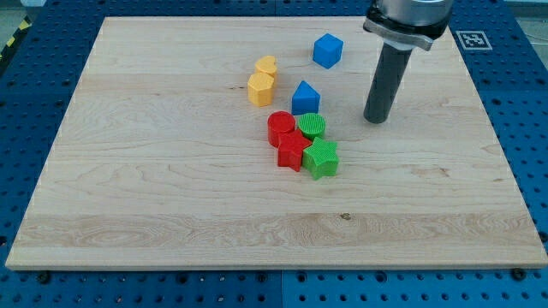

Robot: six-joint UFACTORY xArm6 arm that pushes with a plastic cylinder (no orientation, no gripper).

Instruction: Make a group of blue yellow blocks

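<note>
Two yellow blocks sit left of centre: a yellow heart-like block [266,65] and a yellow hexagonal block [260,88] just below it, touching. A blue pointed block [305,97] lies a little to their right. A blue cube-like block [327,50] sits apart near the view's top. My tip [376,119] rests on the board to the right of the blue pointed block, below and right of the blue cube, touching neither.
A red cylinder [279,127], a red star block [292,151], a green cylinder [312,126] and a green star block [322,158] cluster just below the blue pointed block. The wooden board [128,197] has blue pegboard all round its edges.
</note>
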